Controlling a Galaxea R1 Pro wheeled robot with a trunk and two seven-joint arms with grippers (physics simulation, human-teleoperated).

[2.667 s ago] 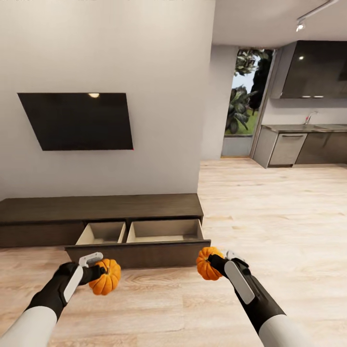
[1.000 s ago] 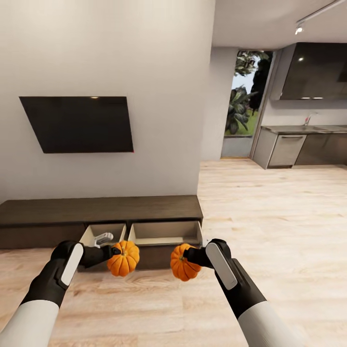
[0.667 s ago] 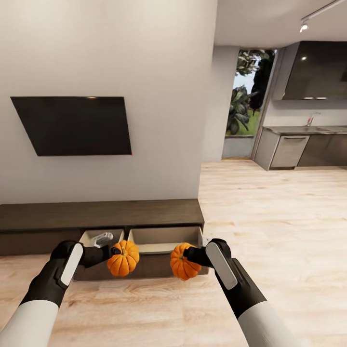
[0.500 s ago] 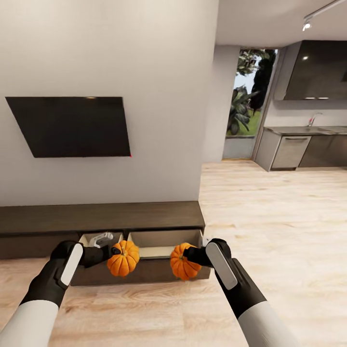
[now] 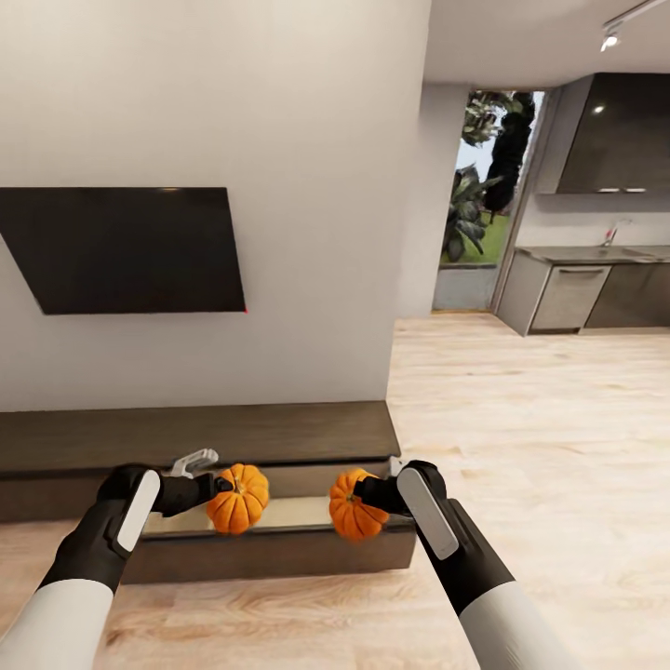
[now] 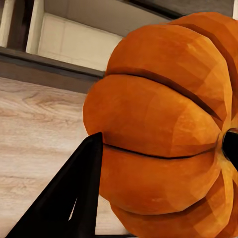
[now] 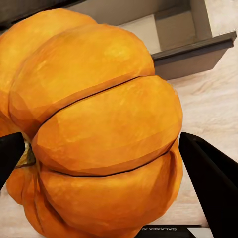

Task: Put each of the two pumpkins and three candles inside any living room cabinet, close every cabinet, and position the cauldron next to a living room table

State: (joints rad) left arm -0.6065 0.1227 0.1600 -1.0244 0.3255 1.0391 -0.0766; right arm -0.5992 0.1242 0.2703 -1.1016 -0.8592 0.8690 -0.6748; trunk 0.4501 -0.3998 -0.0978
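Holding one pumpkin in each gripper, we face the cabinet (image 5: 195, 434), long low dark-brown unit against the white wall, under the black TV (image 5: 121, 247). Left gripper (image 5: 221, 486) pinches the left pumpkin (image 5: 237, 499), orange and ribbed; right gripper (image 5: 358, 492) pinches the right pumpkin (image 5: 357, 504). Both pumpkins are off the floor, side by side but apart, above the pulled-out drawer (image 5: 270, 544) at the cabinet's right end. Drawer is open; its pale inside shows between the pumpkins and its dark front panel sits below them.

In the left wrist view the left pumpkin (image 6: 163, 129) bulks large, a black finger (image 6: 74, 198) touching its side, dark stem at the frame edge. Behind it we see the open drawer's light interior (image 6: 74, 42) and its dark front edge, then wood floor (image 6: 39, 129).

In the right wrist view the right pumpkin (image 7: 94, 124) sits between two black fingers (image 7: 210, 183), one on each side, both touching it. Drawer corner (image 7: 193, 47) and pale floor are behind it.

Light wood floor (image 5: 521, 447) runs right toward grey kitchen units (image 5: 586, 293) and a doorway with green plants (image 5: 479, 177). Neither pumpkin is inside the drawer yet.
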